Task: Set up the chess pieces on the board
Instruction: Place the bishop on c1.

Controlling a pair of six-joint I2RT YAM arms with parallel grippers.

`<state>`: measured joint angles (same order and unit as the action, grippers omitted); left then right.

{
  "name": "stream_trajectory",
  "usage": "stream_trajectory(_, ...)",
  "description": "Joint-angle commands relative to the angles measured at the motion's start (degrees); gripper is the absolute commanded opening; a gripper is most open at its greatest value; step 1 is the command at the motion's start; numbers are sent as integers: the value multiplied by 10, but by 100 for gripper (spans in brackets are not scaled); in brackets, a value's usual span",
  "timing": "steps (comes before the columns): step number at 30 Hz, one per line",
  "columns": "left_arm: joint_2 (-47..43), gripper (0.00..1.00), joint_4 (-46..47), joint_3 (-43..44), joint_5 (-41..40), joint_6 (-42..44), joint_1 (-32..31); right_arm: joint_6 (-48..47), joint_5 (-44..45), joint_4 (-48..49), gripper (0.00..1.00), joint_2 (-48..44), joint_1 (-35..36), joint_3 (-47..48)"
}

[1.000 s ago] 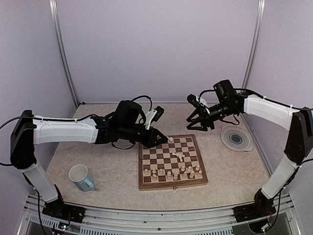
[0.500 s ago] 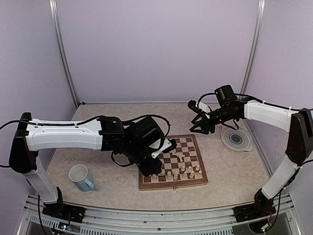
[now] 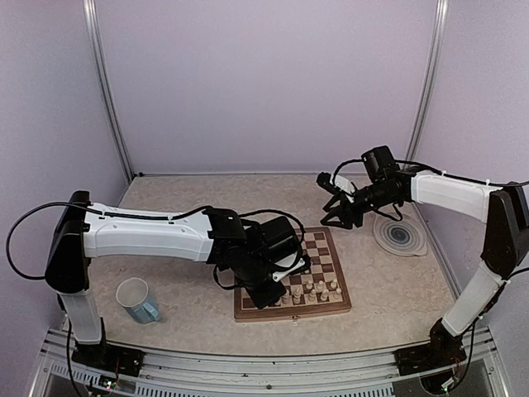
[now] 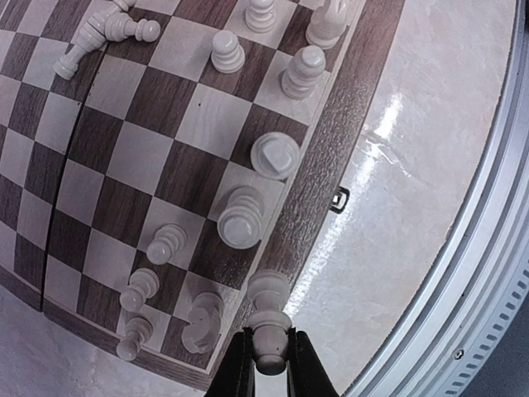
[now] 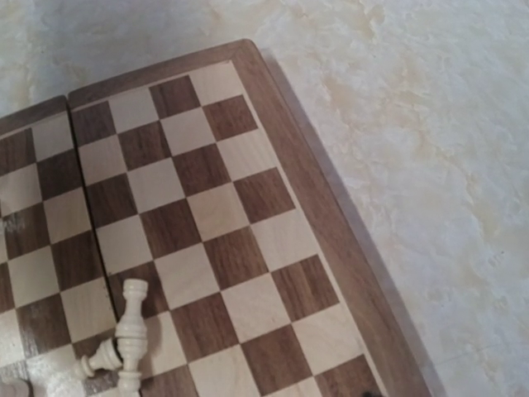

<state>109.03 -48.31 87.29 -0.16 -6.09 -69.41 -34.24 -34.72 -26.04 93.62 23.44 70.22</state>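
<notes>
Left end effector (image 4: 269,370) pinches chess piece (image 4: 269,318) above board (image 4: 124,149) edge.

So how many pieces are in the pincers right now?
1: a piece in the left pincer, over the board's near-left border. The right pincer looks empty.

Left arm (image 3: 149,240) low over board (image 3: 324,248), right arm (image 3: 446,190) raised near plate (image 3: 399,236)

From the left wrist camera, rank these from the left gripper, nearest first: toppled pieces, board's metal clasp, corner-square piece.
1. Corner-square piece, just left of the left gripper.
2. Metal clasp, on the board's edge, upper right.
3. Toppled pieces, far upper left.
</notes>
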Motion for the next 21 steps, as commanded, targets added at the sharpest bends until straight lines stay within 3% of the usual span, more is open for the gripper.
stream_trajectory(1,25,6,-1,16,-5,12,7,-7,-6,-1,49,11,-4,-7)
stream_trajectory(21,56,9,0,27,22,23,30,-11,-7,-9,49,24,-4,-6)
